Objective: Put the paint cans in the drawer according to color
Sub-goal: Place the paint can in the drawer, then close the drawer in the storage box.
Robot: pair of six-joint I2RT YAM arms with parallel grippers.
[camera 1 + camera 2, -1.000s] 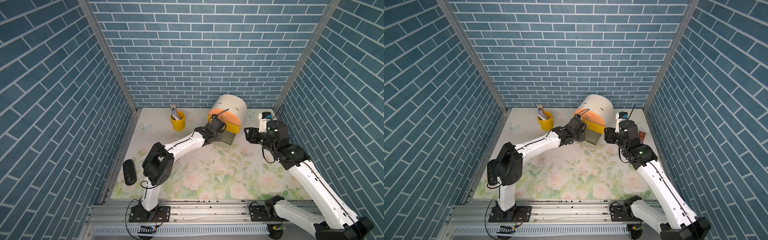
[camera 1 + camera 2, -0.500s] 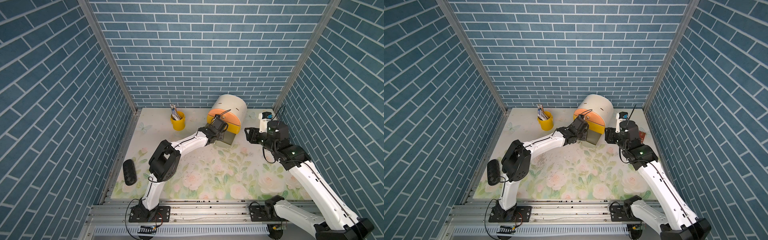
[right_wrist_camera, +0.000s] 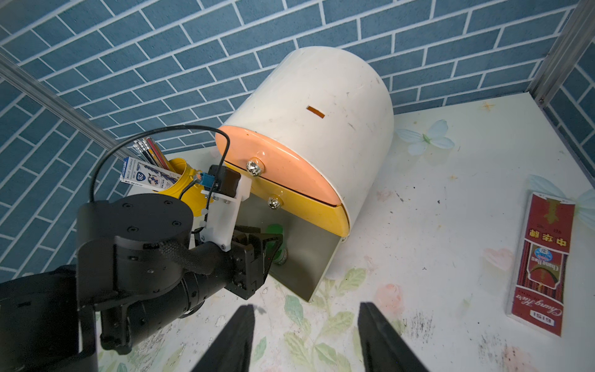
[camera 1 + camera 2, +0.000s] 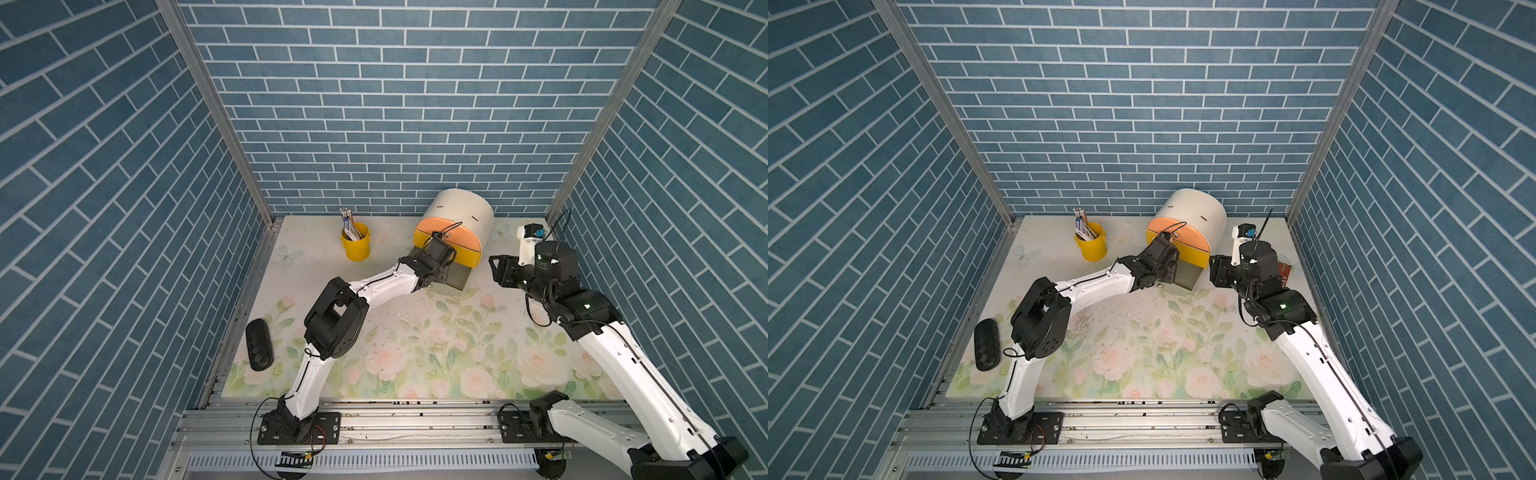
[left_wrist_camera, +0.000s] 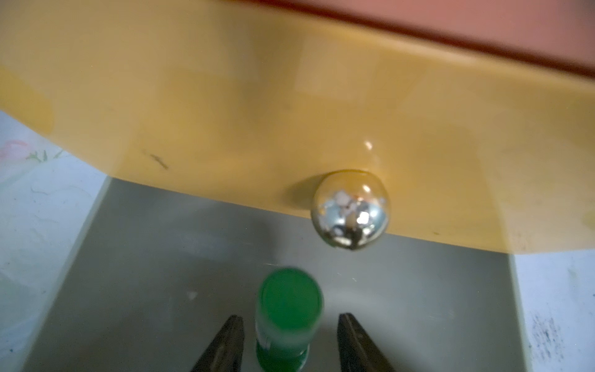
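Observation:
The drawer [image 4: 461, 208] is a white round-topped chest at the back of the mat, seen in both top views, also [image 4: 1196, 208]. Its peach front [image 3: 277, 161] and yellow front [image 5: 225, 112] are closed. The grey bottom tray [image 3: 309, 257] is pulled out. A green paint can [image 5: 289, 302] stands inside that tray. My left gripper [image 5: 291, 317] is open around the can, with a gap on each side. My right gripper [image 3: 306, 306] hangs open and empty over the mat, right of the chest. No other paint cans show.
A yellow pencil cup [image 4: 356, 245] stands left of the chest. A black case [image 4: 259, 344] lies at the mat's left edge. A red pencil box [image 3: 541, 264] lies flat to the right. Brick walls close three sides.
My left jaws have opened off the green can, which now sits free in the grey tray. The left arm's elbow has swung forward. The right arm has not moved.

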